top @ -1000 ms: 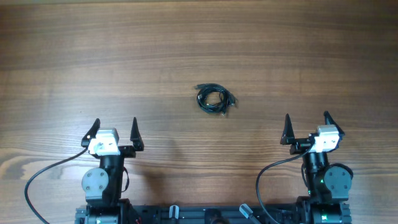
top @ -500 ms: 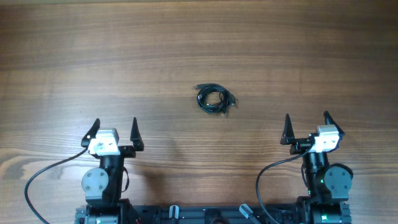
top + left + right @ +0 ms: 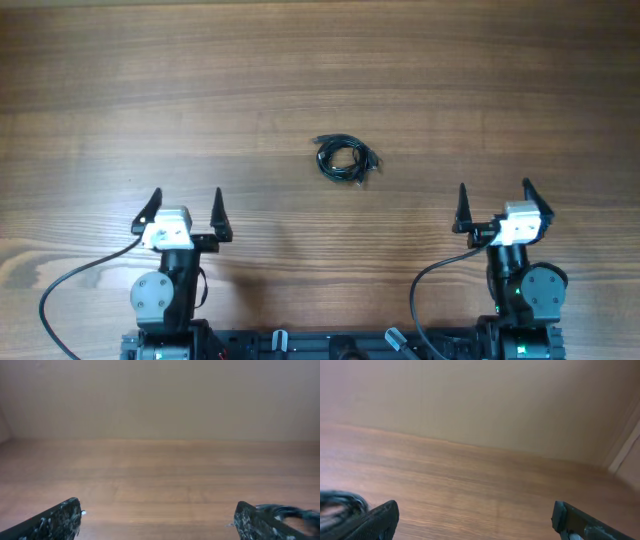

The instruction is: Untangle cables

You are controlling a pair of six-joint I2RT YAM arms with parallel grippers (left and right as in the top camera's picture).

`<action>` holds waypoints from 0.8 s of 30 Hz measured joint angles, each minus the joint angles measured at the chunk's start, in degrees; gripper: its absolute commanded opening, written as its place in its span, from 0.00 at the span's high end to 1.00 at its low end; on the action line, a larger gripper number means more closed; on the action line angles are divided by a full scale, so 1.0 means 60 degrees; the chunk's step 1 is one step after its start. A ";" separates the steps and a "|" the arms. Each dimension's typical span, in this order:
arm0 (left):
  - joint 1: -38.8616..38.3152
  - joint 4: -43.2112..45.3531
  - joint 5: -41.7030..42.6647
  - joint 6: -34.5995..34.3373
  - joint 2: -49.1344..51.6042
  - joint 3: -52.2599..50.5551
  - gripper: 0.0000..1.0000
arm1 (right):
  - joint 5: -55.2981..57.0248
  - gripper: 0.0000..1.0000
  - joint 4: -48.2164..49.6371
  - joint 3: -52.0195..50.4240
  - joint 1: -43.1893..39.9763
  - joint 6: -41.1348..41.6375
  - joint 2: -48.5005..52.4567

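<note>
Lying near the middle of the wooden table (image 3: 320,60), the cables (image 3: 345,158) form one small, tight black coil. A short end sticks out at its upper left and another at its right. Nothing touches the coil, and bare wood surrounds it on every side.

Both arms sit at the near edge of the table, well apart from the coil and from each other. The left gripper (image 3: 186,198) is released, its two dark fingers (image 3: 217,205) spread wide and holding nothing. The right gripper (image 3: 495,195) is likewise spread wide and empty. The coil lies ahead of both and between them, somewhat nearer the right arm's side than the left.

From the left wrist, the left gripper (image 3: 157,520) shows only its two finger tips at the bottom corners, with open wood between them. A blurred dark piece of the cables (image 3: 292,511) shows just past the right-hand finger. From the right wrist, the right gripper (image 3: 475,520) also shows its tips far apart, and the cables (image 3: 340,502) appear as a blurred dark shape at the lower left. A plain pale wall (image 3: 160,395) stands behind the table's far edge.

A black lead (image 3: 60,290) loops out from the left arm's base, and a second lead (image 3: 420,290) loops from the right arm's base.
</note>
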 measured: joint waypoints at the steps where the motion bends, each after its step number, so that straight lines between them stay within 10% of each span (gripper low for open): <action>1: 0.0000 0.0313 0.0488 0.0000 0.0000 -0.0007 0.00 | 0.0018 0.00 0.0000 0.0000 0.0000 -0.0474 0.0000; 8: 0.0000 0.2375 0.3541 0.0004 0.0004 -0.0040 0.00 | -0.0393 0.00 0.0521 -0.0007 -0.0040 -0.1453 0.0015; 15: 0.0000 0.3668 0.5002 -0.0313 0.0011 0.0076 0.00 | -0.6692 0.00 0.4091 -0.0004 -0.0047 -0.2124 0.0051; 19: 0.0000 0.2175 0.5122 -0.0423 0.1027 0.1694 0.00 | -0.6736 0.00 0.4065 0.0834 -0.0047 -0.1698 0.0193; 24: 0.0000 -0.2696 0.5107 -0.0488 0.6186 0.6892 0.00 | -0.6430 0.00 -0.0040 0.5151 -0.0047 -0.1818 0.3417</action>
